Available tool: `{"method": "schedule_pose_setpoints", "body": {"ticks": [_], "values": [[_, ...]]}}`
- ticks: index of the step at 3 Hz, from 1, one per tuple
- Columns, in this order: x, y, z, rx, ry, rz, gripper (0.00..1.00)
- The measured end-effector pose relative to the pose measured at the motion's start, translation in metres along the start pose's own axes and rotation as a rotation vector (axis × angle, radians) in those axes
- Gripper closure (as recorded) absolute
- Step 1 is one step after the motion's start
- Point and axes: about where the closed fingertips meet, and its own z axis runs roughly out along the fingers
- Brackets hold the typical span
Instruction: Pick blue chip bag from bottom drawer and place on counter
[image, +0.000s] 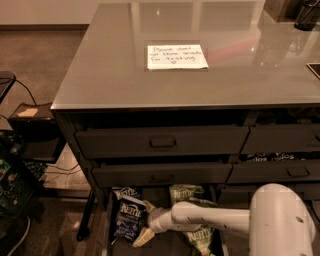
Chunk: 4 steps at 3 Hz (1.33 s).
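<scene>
The blue chip bag lies at the left of the open bottom drawer, its white "Kettle" lettering facing up. My gripper is down in the drawer at the end of the white arm, which reaches in from the right. It is open, with one tan finger below the bag's right edge and the other above it. The bag still rests on the drawer floor. The counter is the glossy grey top above, bearing the white handwritten note.
Green Kettle bags lie in the drawer under and behind my arm. A second dark bag peeks out at the drawer's back left. Closed drawers with recessed pulls are above. Cables and black equipment stand on the floor at left.
</scene>
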Motion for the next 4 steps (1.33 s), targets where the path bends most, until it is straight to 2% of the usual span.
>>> {"method": "schedule_pose_setpoints", "body": {"ticks": [2, 4], "values": [[0.023, -0.036, 0.028, 0.043, 0.050, -0.015, 0.00], [0.043, -0.063, 0.054, 0.032, 0.090, -0.002, 0.00]]}}
